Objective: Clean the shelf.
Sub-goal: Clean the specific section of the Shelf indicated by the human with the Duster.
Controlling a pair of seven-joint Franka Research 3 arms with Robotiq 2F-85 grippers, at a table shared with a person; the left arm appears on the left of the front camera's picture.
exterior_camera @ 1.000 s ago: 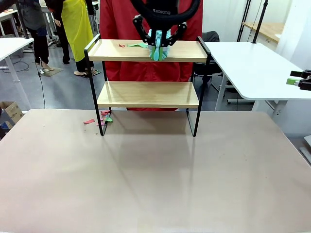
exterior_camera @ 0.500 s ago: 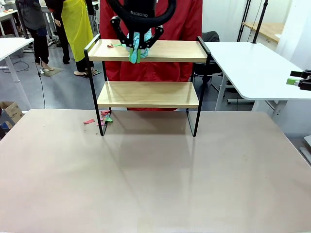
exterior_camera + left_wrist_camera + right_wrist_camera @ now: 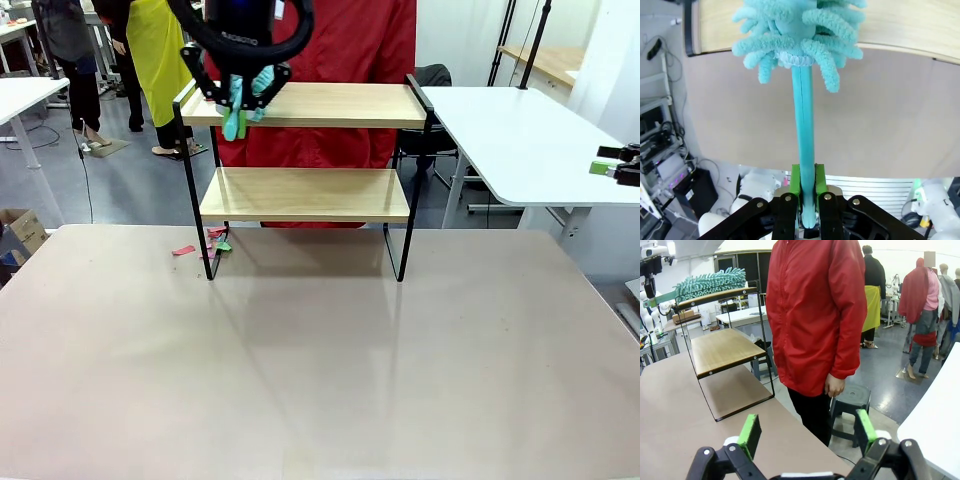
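The left fingers (image 3: 795, 181) are clamped on the handle of a teal duster (image 3: 800, 30), whose head is laid at the top board's left end on the shelf (image 3: 330, 104). The shelf is set at the counter's (image 3: 320, 380) far side. The right fingers (image 3: 750, 432) are spread wide, empty.

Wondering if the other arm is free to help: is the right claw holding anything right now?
No, the right claw is empty in its wrist view, its jaws standing wide apart with nothing between them.

Grey floor (image 3: 135, 195), white side table (image 3: 520, 140), black stool (image 3: 852, 398).
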